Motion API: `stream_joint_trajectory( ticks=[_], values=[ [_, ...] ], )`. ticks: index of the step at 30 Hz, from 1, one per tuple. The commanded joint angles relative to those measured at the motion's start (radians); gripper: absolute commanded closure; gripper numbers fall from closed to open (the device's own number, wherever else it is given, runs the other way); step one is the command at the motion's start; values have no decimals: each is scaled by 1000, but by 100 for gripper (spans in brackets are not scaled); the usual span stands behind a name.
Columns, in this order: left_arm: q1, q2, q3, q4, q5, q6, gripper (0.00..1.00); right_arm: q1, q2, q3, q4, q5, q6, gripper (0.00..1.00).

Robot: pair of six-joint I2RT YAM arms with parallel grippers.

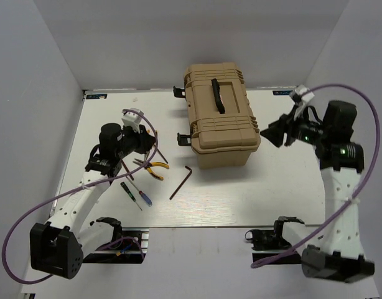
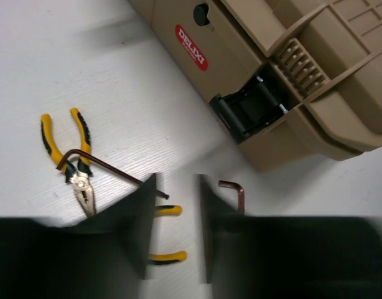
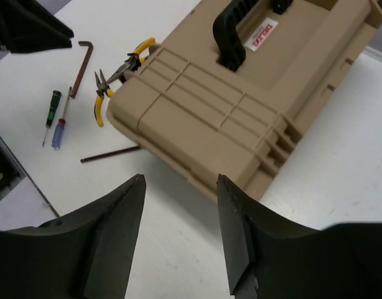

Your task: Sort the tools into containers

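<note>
The tan toolbox [image 1: 219,115] stands shut mid-table. Left of it lie yellow-handled pliers [image 1: 155,167], a dark L-shaped hex key [image 1: 180,182] and thin screwdrivers with a green handle [image 1: 127,187] and a blue handle [image 1: 145,199]. My left gripper [image 1: 149,144] is open and empty high above these tools. In the left wrist view its gap [image 2: 177,187] frames yellow plier handles [image 2: 168,210]. A second pair of pliers [image 2: 69,146] lies left with a thin hex key [image 2: 107,167] across it. My right gripper [image 1: 277,134] is open and empty, raised right of the toolbox [image 3: 241,106].
The toolbox has a black carry handle [image 1: 217,94] and black latches [image 2: 250,112] on its side. White walls [image 1: 41,75] enclose the table on three sides. Small black fixtures [image 1: 119,232] sit at the near edge by each arm base.
</note>
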Motion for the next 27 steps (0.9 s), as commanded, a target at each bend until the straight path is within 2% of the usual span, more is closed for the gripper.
stream_joint_trajectory(
  ticks=[1,2,3,4,5,6,9,10,13,20,27],
  values=[
    [8,0,32,-4,38,-16,48,92,174,115,91,67,142,44],
    [8,0,32,-4,38,-17,24,125,209,167,96,98,153,38],
    [8,0,32,-4,38,-17,19,151,304,217,99,167,159,36],
    [8,0,32,-4,29,-17,15,215,334,256,103,216,191,36],
    [8,9,32,-4,29,-17,13,234,361,278,112,253,206,31],
    [8,9,32,-4,29,-17,12,267,425,302,122,293,220,31],
    [8,18,32,-13,6,-7,12,324,579,434,117,468,256,30],
    [8,18,41,-22,6,-7,12,338,686,566,106,514,289,27],
    [8,39,41,-22,6,-7,12,363,817,747,42,554,326,25],
    [8,59,51,-32,38,-7,12,450,947,836,79,677,362,27],
    [8,78,60,-41,47,-7,12,518,1003,845,111,690,375,28]
  ],
)
